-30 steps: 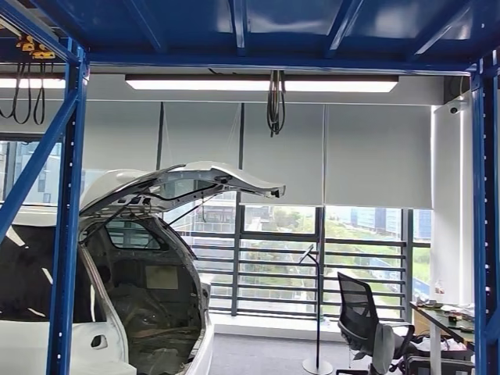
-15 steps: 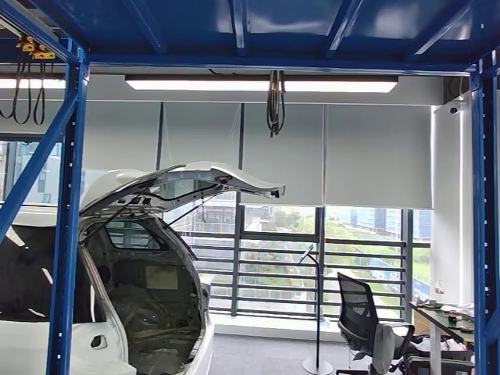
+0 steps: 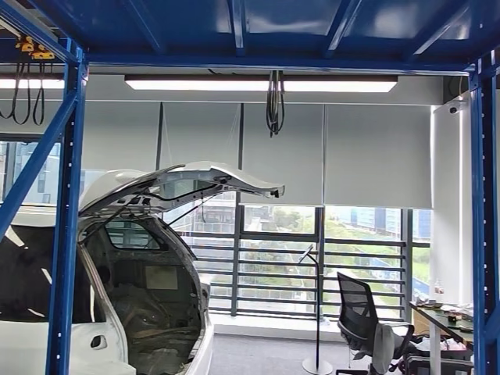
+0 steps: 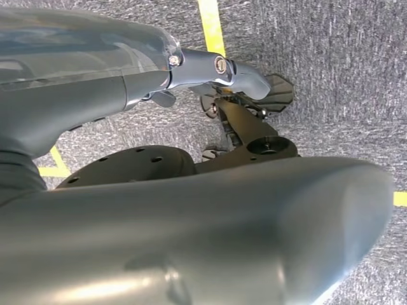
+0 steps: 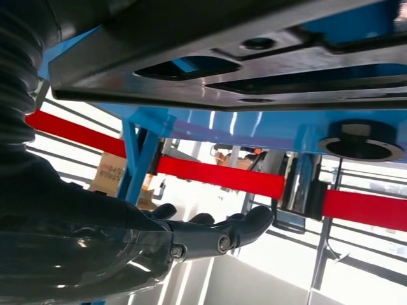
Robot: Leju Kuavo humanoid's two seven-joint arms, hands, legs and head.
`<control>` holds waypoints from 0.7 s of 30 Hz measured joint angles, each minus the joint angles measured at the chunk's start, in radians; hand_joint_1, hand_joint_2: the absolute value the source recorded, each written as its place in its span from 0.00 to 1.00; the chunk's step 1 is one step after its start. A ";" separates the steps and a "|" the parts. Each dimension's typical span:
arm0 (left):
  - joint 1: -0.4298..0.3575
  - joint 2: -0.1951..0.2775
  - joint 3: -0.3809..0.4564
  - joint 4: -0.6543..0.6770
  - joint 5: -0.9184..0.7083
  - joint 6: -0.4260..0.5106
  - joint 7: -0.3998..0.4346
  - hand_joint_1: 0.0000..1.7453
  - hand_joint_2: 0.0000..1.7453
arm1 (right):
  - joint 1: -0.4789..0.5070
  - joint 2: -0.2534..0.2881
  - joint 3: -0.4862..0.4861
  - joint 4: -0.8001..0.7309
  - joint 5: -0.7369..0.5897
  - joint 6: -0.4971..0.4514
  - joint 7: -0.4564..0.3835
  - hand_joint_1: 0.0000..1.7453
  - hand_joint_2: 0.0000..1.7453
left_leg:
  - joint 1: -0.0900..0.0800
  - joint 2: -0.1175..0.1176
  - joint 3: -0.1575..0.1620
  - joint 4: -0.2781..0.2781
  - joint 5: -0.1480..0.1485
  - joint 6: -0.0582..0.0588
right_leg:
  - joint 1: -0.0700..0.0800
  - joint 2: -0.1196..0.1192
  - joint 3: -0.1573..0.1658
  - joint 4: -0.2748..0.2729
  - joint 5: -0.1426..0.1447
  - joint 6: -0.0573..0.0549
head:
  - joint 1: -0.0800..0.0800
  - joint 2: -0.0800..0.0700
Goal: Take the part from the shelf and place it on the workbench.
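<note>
In the right wrist view a flat black part (image 5: 216,70) with long cut-outs and round holes lies along a blue shelf beam (image 5: 230,127). My right hand (image 5: 211,235) is stretched out beside it, dark fingers straight and a clear gap between them and the part. Nothing is in that hand. In the left wrist view my left hand (image 4: 216,67) hangs over grey carpet, fingers extended and holding nothing. The head view looks out through the blue shelf frame (image 3: 68,219) at the room.
A white car body (image 3: 148,266) with its hatch raised stands at the left. At the right are an office chair (image 3: 359,320) and a desk (image 3: 448,320). Red rails (image 5: 220,176) and a cardboard box (image 5: 108,175) lie beyond the shelf. Yellow floor lines (image 4: 211,25) cross the carpet.
</note>
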 joint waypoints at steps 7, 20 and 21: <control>-0.001 -0.003 -0.002 0.000 0.000 0.000 -0.002 0.00 0.00 | -0.034 0.034 0.010 0.049 -0.025 0.009 -0.016 0.00 1.00 | 0.000 0.000 0.000 0.000 0.000 0.000 | 0.000 0.000 0.000 0.000 0.000 0.000 | 0.000 0.000; -0.007 -0.008 -0.009 0.000 -0.010 -0.008 -0.012 0.00 0.00 | -0.125 0.085 0.012 0.226 -0.128 0.043 -0.083 0.00 1.00 | 0.000 0.000 0.000 0.000 0.000 0.000 | 0.000 0.000 0.000 0.000 0.000 0.000 | 0.000 0.000; -0.009 -0.009 -0.009 0.000 -0.012 -0.007 -0.012 0.00 0.00 | -0.128 0.084 0.012 0.237 -0.129 0.040 -0.083 0.00 1.00 | 0.000 0.000 0.000 0.000 0.000 0.000 | 0.000 0.000 0.000 0.000 0.000 0.000 | 0.000 0.000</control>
